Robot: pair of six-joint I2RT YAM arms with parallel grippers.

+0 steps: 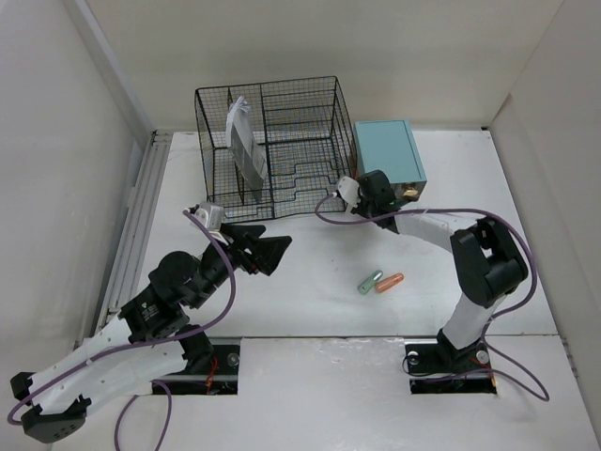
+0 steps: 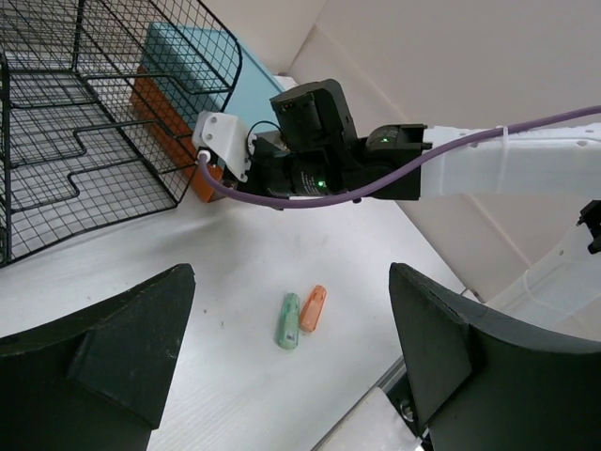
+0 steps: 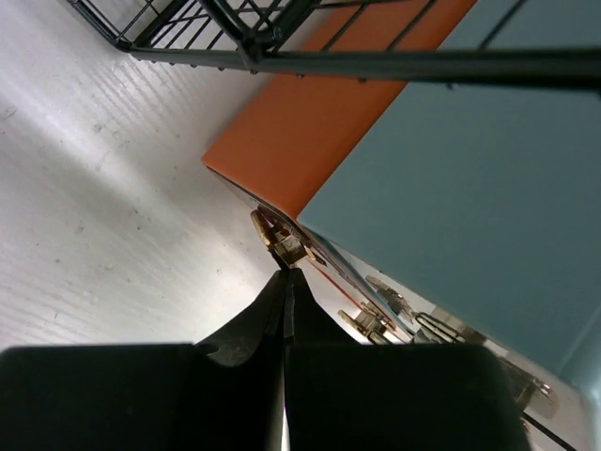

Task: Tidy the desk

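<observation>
Tidying looked unfinished: two markers (image 1: 370, 283) lay loose on the desk (image 1: 310, 315). The left gripper (image 1: 271, 252) gaped empty; the right gripper (image 3: 285, 279) was pinched shut at the orange drawer (image 3: 329, 113).

White desk (image 1: 310, 315) bearing black wire organizer (image 1: 282, 183), teal drawer box (image 1: 387, 150), green capsule (image 1: 370, 282), orange capsule (image 1: 390, 282).

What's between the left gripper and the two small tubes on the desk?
Only bare desk separates the left gripper from the green tube and orange tube; top view shows it.
</observation>
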